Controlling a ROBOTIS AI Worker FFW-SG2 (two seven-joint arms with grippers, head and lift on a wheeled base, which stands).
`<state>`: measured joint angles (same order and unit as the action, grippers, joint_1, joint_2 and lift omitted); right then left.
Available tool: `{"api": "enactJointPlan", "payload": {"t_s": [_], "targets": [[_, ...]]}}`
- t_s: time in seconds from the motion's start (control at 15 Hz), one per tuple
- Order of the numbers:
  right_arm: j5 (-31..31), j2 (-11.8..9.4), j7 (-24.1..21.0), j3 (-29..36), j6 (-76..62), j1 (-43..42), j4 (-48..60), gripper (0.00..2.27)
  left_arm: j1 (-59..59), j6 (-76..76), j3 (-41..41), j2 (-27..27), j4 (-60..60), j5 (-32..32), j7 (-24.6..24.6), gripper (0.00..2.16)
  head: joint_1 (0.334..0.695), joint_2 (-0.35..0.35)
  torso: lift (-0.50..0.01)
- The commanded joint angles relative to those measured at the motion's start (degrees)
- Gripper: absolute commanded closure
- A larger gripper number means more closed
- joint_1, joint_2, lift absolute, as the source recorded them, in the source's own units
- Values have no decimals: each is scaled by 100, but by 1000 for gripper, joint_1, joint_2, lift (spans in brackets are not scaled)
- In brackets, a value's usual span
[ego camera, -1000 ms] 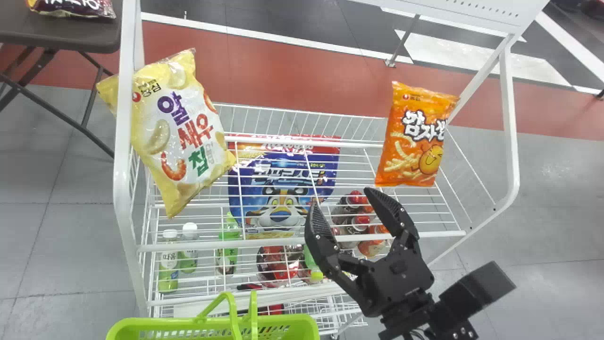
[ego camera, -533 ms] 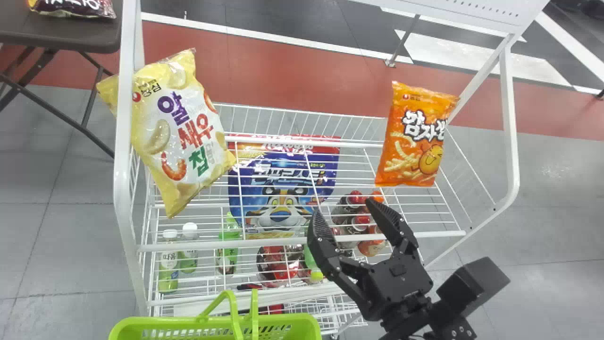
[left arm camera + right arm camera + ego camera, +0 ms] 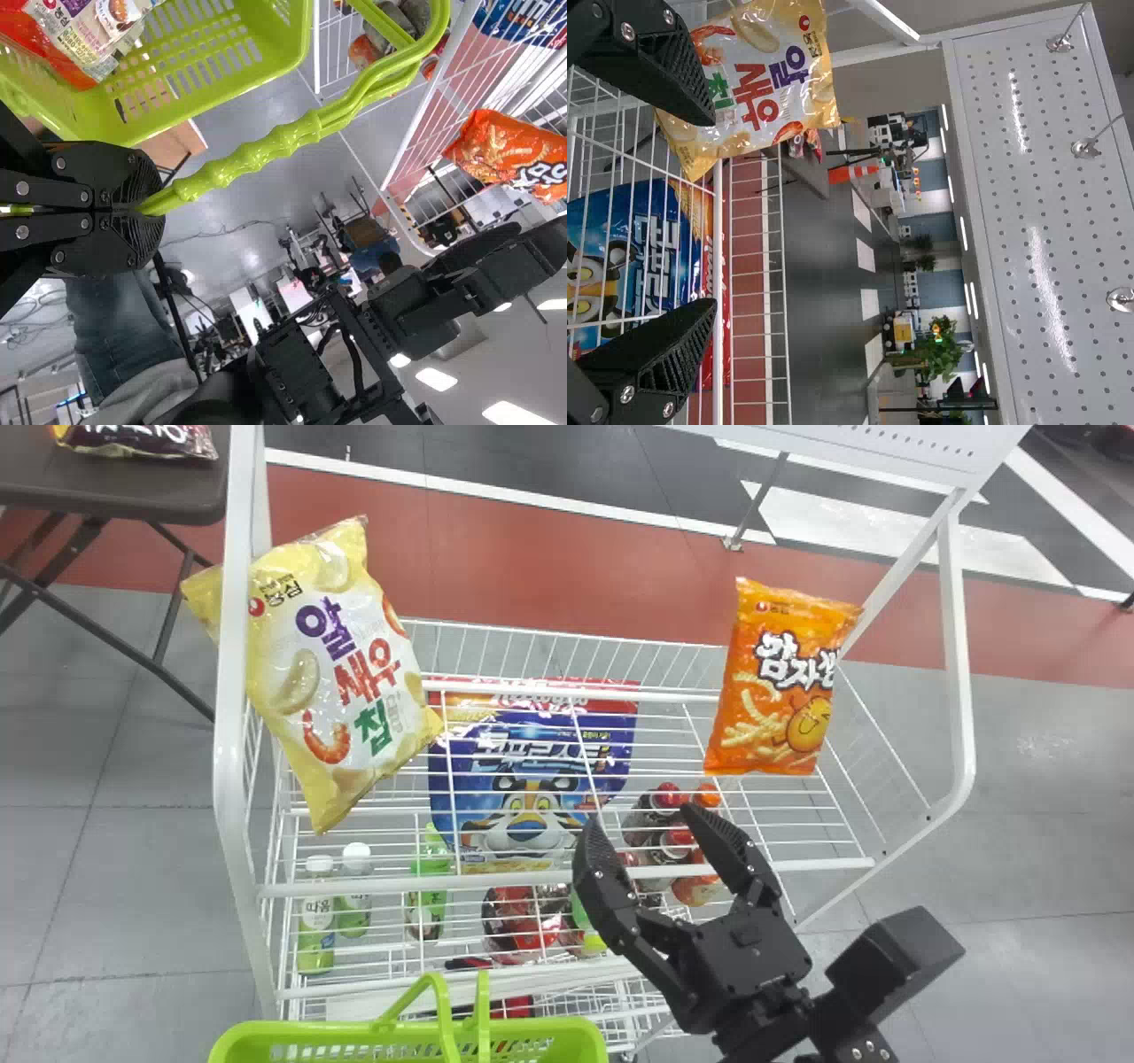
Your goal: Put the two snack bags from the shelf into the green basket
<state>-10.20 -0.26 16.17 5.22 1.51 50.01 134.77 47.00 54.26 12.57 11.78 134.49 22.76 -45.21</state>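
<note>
one yellow bag [image 3: 332, 673] at ten o'clock, one orange bag [image 3: 775, 691] at two, one basket [image 3: 354, 1033] at seven, left gripper [image 3: 146, 210] clenching its handle [image 3: 257, 155], right gripper [image 3: 641, 817] angled toward eleven, jaws released

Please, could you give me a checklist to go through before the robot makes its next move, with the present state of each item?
1. Right pincer open and empty: ok.
2. Yellow bag and orange bag both on the shelf: ok.
3. Right pincer around one of these bags: not ok, there is a gap to each.
4. Left pincer shut on the basket handle: ok.
5. Enough room in the green basket for both bags: cannot tell; a package already lies inside.
</note>
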Motion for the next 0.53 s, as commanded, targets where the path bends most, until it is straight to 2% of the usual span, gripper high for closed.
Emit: {"api": "enactJointPlan", "payload": {"t_s": [0.0, 0.47], "targets": [[-52, 32, 0, 15, 161, 18, 40, 87, 2, 2, 18, 0, 7, -9, 3, 1814, 695, -350, -11], [-113, 32, 9, 23, 144, -8, 75, 87, 2, 55, 26, 0, 16, -18, 3, 1814, 695, -350, -11]]}}
